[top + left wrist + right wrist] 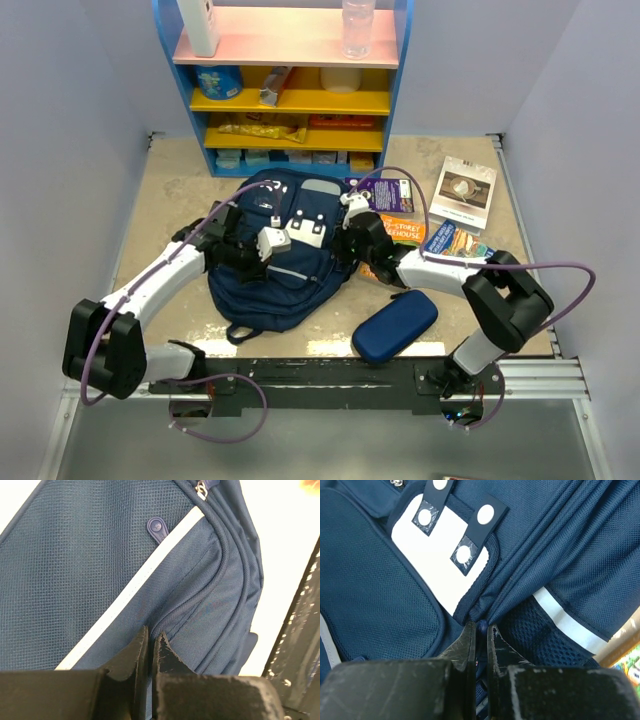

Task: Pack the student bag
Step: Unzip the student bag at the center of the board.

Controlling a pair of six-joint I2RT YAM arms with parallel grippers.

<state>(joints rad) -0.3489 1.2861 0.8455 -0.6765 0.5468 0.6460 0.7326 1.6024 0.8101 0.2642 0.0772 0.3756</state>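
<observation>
While right gripper (pixel 481 627) pinches a fold and left gripper (pixel 151 633) is shut, hold unclear, we log backpack (pixel 290 290): prob. soft, floppy; grip seams nr fingers (pixel 465 647).

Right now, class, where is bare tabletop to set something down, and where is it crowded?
Bare: between student bag and left wall; between shelf and white book. Crowded: books and zip case right of the bag.

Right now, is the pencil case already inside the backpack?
No, the pencil case lies out on the table beside the backpack, near the right arm's base.
</observation>
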